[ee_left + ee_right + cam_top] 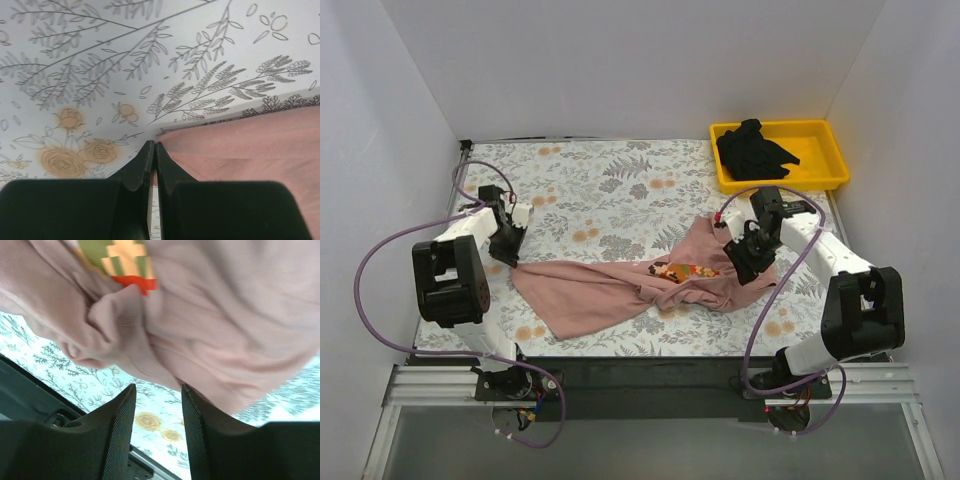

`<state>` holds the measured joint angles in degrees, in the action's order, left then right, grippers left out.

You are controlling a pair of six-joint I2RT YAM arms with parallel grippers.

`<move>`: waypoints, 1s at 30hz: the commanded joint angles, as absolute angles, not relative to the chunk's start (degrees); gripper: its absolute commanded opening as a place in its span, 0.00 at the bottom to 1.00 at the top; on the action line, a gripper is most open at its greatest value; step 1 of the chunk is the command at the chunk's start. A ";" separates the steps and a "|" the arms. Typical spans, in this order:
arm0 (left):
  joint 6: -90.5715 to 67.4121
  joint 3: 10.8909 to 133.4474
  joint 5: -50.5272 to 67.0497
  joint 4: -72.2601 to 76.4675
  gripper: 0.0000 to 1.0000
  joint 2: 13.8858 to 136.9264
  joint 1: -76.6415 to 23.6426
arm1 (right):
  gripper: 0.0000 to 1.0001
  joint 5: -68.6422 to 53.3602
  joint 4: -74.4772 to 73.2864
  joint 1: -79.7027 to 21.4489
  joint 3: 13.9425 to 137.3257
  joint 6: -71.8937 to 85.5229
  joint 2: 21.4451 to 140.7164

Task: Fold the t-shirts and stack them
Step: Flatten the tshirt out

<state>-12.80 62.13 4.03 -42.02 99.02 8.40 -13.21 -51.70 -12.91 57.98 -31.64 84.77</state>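
Pink t-shirt point(610, 290): lying crumpled across the middle of the table cover point(590, 190). It is looking soft, light and limp, so the hem corners are offering the best hold.
Black t-shirt point(752, 148): sitting bunched in the yellow bin point(825, 172).
Left claw point(153, 150): clenching shut, seemingly pinching the pink t-shirt's left corner.
Right claw point(157, 390): gaping partway beside the shirt's right side, gripping nothing.
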 commanded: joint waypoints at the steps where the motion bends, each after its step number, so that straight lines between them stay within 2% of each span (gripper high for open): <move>1: -12.48 66.35 3.34 -42.27 0.00 98.08 9.14 | 0.49 -13.89 -55.28 -11.78 65.29 -34.63 84.29; 7: -14.76 69.96 6.68 -44.91 0.00 101.33 9.05 | 0.48 -19.24 -55.90 -14.40 71.80 -35.42 84.11; 9: -15.20 70.66 7.29 -45.70 0.00 102.21 9.14 | 0.53 -17.85 -55.64 -19.58 70.76 -35.59 84.02; 10: -15.12 70.75 7.47 -45.88 0.00 102.30 9.14 | 0.61 -16.80 -55.37 -21.25 69.53 -36.03 84.28; 12: -15.12 70.66 7.56 -45.88 0.00 102.30 9.05 | 0.69 -15.22 -53.71 -25.56 68.47 -35.60 84.72; 17: -15.38 70.40 7.73 -46.23 0.00 102.48 9.14 | 0.69 -11.34 -49.14 -34.87 70.22 -33.58 87.18; 25: -15.38 70.93 7.30 -46.58 0.00 103.01 9.14 | 0.61 -7.12 -47.63 -41.12 70.49 -36.73 92.98; 26: -15.29 71.10 7.21 -46.76 0.00 103.09 9.23 | 0.58 -6.68 -47.46 -41.57 70.31 -37.00 93.25; 27: -15.21 71.19 6.86 -46.58 0.00 103.18 9.14 | 0.39 -5.64 -47.37 -41.92 70.14 -37.26 93.51; 29: -14.94 71.28 6.42 -46.58 0.00 103.36 9.23 | 0.08 -4.84 -47.81 -42.10 70.92 -37.00 93.43; 30: -14.77 71.19 5.72 -46.67 0.00 103.36 9.23 | 0.01 -4.14 -47.99 -42.10 71.54 -36.57 92.73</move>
<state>-15.38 69.32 6.61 -46.33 103.66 9.15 -6.76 -48.18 -41.60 68.93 -36.38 93.95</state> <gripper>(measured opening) 0.013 0.104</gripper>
